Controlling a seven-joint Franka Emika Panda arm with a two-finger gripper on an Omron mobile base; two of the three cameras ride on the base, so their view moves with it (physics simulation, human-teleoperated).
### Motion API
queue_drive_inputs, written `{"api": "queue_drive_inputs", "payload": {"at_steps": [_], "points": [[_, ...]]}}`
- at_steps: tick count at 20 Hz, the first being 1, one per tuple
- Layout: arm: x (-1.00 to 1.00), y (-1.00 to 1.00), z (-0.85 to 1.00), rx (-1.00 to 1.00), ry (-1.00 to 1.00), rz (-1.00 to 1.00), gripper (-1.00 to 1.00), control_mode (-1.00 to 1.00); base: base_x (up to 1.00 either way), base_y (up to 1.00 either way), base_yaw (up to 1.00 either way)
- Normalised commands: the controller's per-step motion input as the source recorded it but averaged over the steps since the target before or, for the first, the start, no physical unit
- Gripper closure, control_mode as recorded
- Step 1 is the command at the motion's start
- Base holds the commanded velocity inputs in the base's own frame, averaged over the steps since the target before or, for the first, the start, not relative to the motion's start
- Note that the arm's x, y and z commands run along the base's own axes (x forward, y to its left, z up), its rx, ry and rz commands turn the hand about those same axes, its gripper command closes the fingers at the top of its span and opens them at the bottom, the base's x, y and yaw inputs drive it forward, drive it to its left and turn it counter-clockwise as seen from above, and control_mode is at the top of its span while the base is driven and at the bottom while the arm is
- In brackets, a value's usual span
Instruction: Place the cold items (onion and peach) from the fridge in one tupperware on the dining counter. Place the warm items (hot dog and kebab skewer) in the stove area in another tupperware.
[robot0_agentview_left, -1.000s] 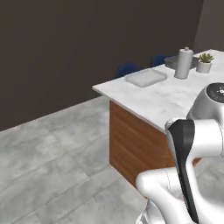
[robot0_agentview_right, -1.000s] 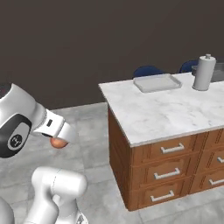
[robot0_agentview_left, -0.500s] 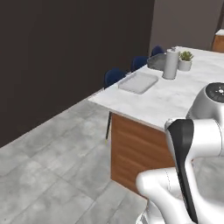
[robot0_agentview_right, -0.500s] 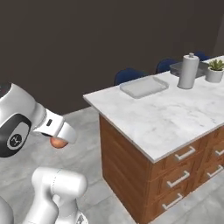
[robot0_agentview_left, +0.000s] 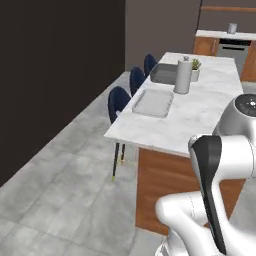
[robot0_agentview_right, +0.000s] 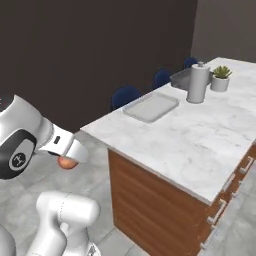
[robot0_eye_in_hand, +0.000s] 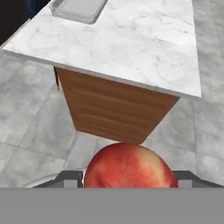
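Since the earlier frames the whole scene has swung in both base views: the base has turned, and the counter (robot0_agentview_left: 200, 117) now runs away lengthwise from the cameras. Claw (robot0_eye_in_hand: 129, 177) and peach have kept their place relative to the arm.

Claw is closed on the peach (robot0_eye_in_hand: 130, 166); in the hand view the red-yellow fruit sits between the two dark finger tips (robot0_eye_in_hand: 70, 178). In the right base view the peach (robot0_agentview_right: 67, 162) shows under the hand, held over the grey tiled floor (robot0_agentview_right: 95, 150), off the counter's near corner.

On the marble top: a clear tupperware (robot0_agentview_left: 152, 102) near the left edge, a second tupperware (robot0_agentview_left: 165, 74) farther along, a paper towel roll (robot0_agentview_left: 183, 76) and a small potted plant (robot0_agentview_left: 195, 70) just beside it. Blue chairs (robot0_agentview_left: 120, 100) stand along the counter's left side.
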Motion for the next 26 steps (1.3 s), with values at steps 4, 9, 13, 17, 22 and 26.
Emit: {"api": "queue_drive_inputs", "payload": {"at_steps": [4,9,13,17,22,26], "points": [[0.00,0.00,0.00,0.00,0.00,0.00,1.00,1.00,0.63,1.00,-0.48],[0.00,0.00,0.00,0.00,0.00,0.00,1.00,1.00,0.59,1.00,-0.48],[0.00,0.00,0.00,0.00,0.00,0.00,1.00,1.00,0.54,1.00,-0.48],[0.00,0.00,0.00,0.00,0.00,0.00,1.00,1.00,0.53,1.00,-0.50],[0.00,0.00,0.00,0.00,0.00,0.00,1.00,1.00,0.52,1.00,-0.52],[0.00,0.00,0.00,0.00,0.00,0.00,1.00,1.00,0.54,1.00,-0.53]]}}
